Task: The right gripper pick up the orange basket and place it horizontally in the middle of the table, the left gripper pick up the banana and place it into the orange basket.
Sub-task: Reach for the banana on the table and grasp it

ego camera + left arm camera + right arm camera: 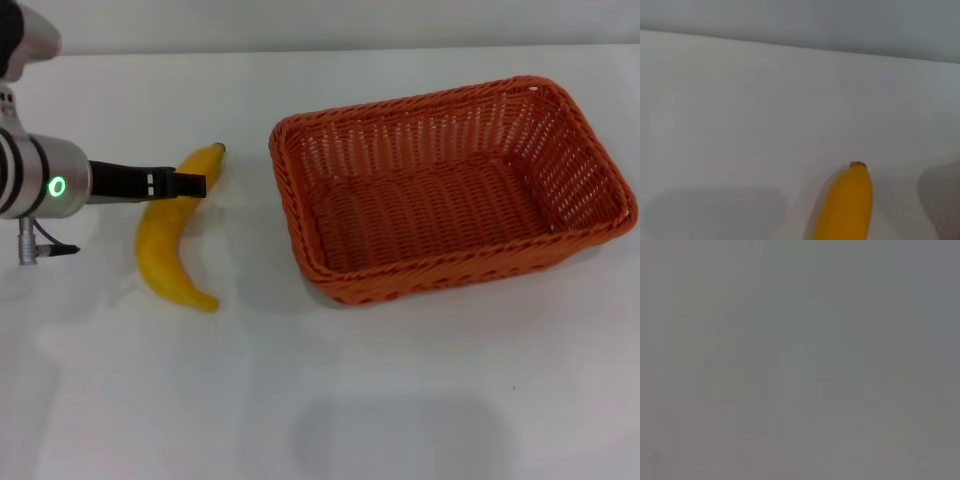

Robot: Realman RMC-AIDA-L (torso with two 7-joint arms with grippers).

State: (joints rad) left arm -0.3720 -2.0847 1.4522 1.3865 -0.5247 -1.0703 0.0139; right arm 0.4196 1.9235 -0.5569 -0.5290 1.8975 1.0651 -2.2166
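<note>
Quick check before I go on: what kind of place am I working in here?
Probably a lab or test bench rather than a kitchen: a bare white table against a plain wall, holding only a banana and an empty orange basket. The left gripper is over the banana.

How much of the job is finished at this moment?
Not done yet: the orange basket lies lengthwise on the table, empty, near its middle. Now: the left gripper is over the banana, which lies beside the basket. Left: gripping it and putting it in.
</note>
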